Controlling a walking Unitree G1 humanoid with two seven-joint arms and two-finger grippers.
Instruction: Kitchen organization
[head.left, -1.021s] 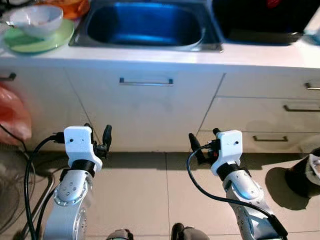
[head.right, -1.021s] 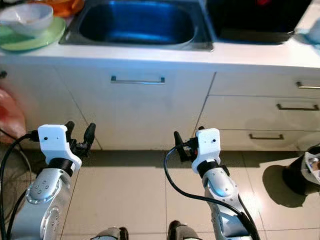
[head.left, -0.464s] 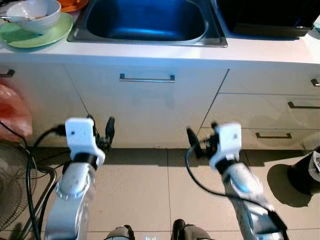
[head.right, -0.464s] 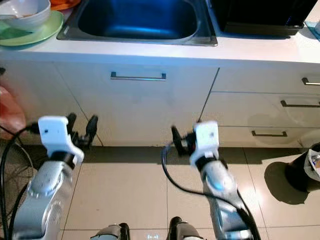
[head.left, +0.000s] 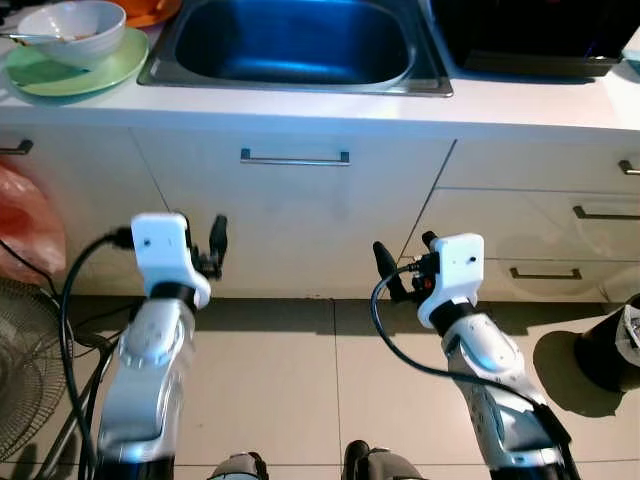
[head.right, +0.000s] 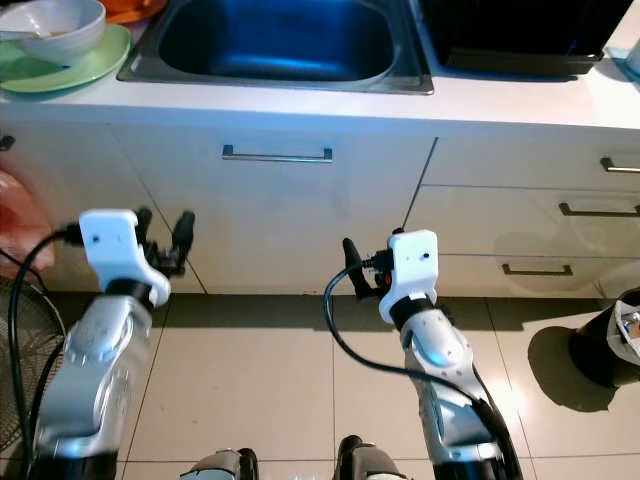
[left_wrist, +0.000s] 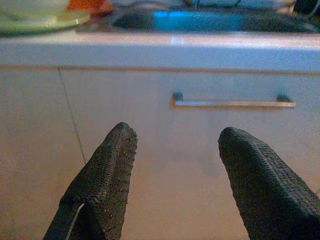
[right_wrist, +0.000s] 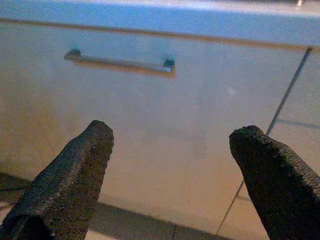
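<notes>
I face a white kitchen counter with a steel sink (head.left: 295, 45). Below the sink is a cabinet door with a metal bar handle (head.left: 295, 157). At the counter's left end a white bowl (head.left: 72, 22) sits on a green plate (head.left: 80, 68). My left gripper (head.right: 163, 235) is held up in front of the cabinet, open and empty, well short of the door. My right gripper (head.left: 405, 258) is at the same height, open and empty. The left wrist view looks between the left gripper's fingertips (left_wrist: 120, 145) at the handle (left_wrist: 232, 103). The right wrist view shows the same handle (right_wrist: 117, 62).
Drawers with bar handles (head.left: 605, 212) fill the cabinet's right part. A dark bin (head.left: 540, 35) stands on the counter beside the sink. On the tiled floor are a red bag (head.left: 25, 225), a fan (head.left: 25, 360) with black cables at left, and a black object (head.left: 610, 350) at right.
The view has shifted a little, bringing the fan into sight at left. Both arms wavered slightly in front of the cabinet. Both grippers stay open and empty.
</notes>
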